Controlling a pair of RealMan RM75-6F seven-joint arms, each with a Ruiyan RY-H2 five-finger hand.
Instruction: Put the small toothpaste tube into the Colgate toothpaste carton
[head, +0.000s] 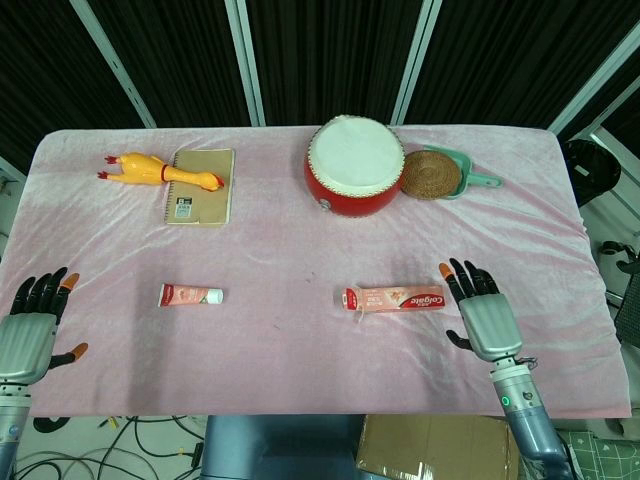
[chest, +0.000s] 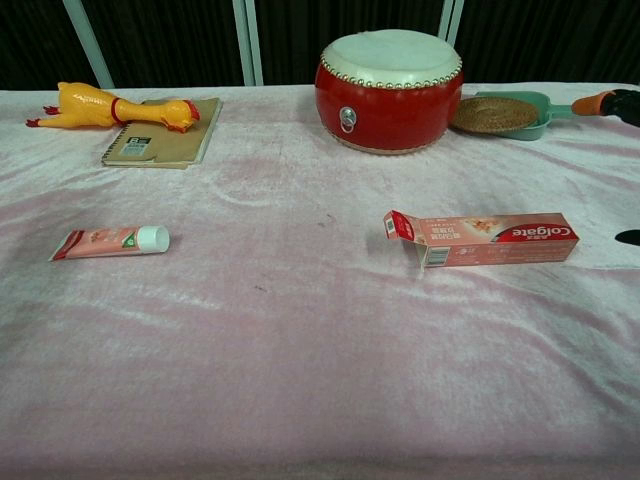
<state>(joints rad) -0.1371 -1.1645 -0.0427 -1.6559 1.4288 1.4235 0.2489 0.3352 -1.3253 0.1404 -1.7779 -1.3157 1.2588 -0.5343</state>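
**Tube and carton lie apart, both hands empty**

The small toothpaste tube (head: 190, 295) lies flat on the pink cloth (head: 300, 380), on the left side of the table, its white cap pointing toward the middle. The Colgate carton (head: 394, 300) lies well apart from it on the right side, on its long face, with the flap at its left end open and facing the tube.

The risks, as I judge them: the tube is low and flat on soft cloth, so fingers closing on it may bunch the fabric or push the tube away instead of lifting it. The carton is light and nothing steadies it; a tube pushed into the mouth would likely slide the carton along the cloth or fold the flap shut across the opening. A tube held at a slant would catch on the carton's rim.

The left hand (head: 32, 320) rests at the near left edge, palm down, fingers spread and holding nothing, near the tube but apart from it. The right hand (head: 482, 310) sits just beside the carton's closed end, fingers spread forward, also empty and not touching it.
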